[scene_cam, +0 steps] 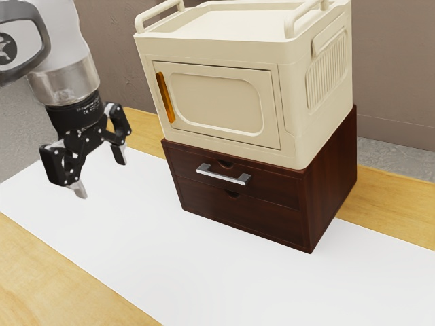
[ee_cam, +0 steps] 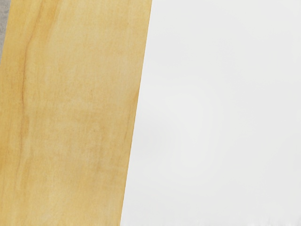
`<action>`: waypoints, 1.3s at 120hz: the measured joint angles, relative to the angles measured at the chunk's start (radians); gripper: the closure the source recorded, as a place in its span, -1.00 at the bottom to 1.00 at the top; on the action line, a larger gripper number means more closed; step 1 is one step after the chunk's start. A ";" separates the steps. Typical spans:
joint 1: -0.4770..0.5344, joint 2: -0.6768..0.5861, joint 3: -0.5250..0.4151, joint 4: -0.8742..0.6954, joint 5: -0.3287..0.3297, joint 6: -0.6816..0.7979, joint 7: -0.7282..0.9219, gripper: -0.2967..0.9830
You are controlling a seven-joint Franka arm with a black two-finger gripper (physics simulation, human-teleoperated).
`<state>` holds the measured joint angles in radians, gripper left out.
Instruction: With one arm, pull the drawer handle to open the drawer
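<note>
A wooden table [scene_cam: 51, 275] is being crossed by a white sheet [scene_cam: 211, 282]; a cream cabinet [scene_cam: 214, 104] is being supported by a brown two-drawer chest [scene_cam: 329, 183], its upper drawer [scene_cam: 279, 189] closed; a black gripper [scene_cam: 100, 172] is being held aloft, fingers spread, well apart from the drawer's silver handle [scene_cam: 223, 176].

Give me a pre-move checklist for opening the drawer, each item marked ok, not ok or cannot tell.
1. Tool open and holding nothing: ok, its fingers stand well apart.
2. Tool at the silver handle: not ok, it hangs away from it, toward the exterior view's left.
3. Upper drawer shut before the pull: ok, its front looks flush with the dark unit.
4. Handle free to grasp: ok, nothing covers its bar in the exterior view.
5. Upper drawer free to slide: cannot tell, no latch or runner can be seen.
6. Cream cabinet steady on the unit: cannot tell, it sits on top but any fixing is hidden.
</note>
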<state>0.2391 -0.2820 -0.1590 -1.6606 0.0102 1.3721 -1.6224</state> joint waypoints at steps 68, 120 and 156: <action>-0.069 0.097 0.012 -0.075 -0.032 0.279 -0.038 -0.54; -0.072 0.128 0.010 -0.204 -0.064 0.615 -0.025 -0.54; -0.063 0.200 0.010 -0.187 -0.067 0.695 -0.012 -0.54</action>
<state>0.1758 -0.0820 -0.1489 -1.8476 -0.0565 2.0667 -1.6342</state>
